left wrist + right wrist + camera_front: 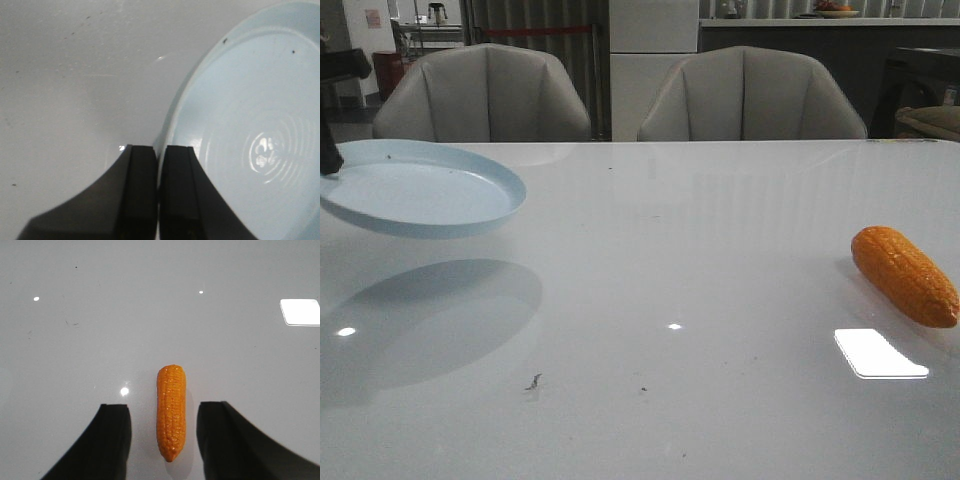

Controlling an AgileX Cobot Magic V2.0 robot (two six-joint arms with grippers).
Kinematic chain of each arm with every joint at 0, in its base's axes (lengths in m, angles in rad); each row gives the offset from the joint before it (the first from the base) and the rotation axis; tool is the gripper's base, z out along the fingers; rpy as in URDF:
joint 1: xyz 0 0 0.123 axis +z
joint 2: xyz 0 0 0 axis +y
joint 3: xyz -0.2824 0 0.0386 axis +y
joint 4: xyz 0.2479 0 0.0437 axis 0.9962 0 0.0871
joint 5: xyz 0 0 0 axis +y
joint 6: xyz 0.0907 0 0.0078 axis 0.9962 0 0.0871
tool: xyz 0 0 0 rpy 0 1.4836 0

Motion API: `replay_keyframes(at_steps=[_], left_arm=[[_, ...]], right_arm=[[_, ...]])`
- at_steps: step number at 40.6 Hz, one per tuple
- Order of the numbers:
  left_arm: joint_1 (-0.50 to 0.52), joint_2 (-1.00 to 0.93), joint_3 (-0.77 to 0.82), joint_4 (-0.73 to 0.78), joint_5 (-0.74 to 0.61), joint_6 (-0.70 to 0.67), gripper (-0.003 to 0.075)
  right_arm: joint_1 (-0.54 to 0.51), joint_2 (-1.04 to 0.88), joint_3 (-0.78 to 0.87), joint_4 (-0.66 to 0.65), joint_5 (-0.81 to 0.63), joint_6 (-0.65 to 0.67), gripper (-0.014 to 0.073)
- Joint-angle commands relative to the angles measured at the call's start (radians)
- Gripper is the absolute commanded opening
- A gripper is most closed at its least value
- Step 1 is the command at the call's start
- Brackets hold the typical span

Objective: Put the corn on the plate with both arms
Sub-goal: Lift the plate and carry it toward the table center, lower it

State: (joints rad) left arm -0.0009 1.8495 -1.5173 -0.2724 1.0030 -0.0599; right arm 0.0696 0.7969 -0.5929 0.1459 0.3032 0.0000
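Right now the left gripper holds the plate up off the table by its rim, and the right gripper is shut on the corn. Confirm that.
Not quite. The right gripper is open: in the right wrist view its fingers stand apart, well clear of the corn, which lies on the table untouched. The rest holds: the left gripper pinches the rim of the plate, raised above its shadow.

The left gripper has its two black fingers pressed nearly together, pinching the rim of the plate and holding it above the table; the right gripper hangs with its fingers spread wide, well clear of the corn, not touching it.
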Motion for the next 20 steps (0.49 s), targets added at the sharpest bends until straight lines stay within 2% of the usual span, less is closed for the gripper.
replay_keyframes(at_steps=[1, 10, 20], left_arm=[[-0.034, -0.046, -0.057, -0.079, 0.008, 0.001, 0.0097], [-0.161, -0.041, -0.057, -0.110, -0.013, 0.003, 0.0097], [-0.308, -0.041, -0.057, -0.110, -0.163, 0.003, 0.0097]], right_arm=[[0.002, -0.003, -0.030, -0.001, -0.072, 0.000, 0.0425], [0.002, -0.003, -0.030, -0.001, -0.074, 0.000, 0.0425], [0.002, -0.003, -0.030, -0.001, -0.074, 0.000, 0.0425]])
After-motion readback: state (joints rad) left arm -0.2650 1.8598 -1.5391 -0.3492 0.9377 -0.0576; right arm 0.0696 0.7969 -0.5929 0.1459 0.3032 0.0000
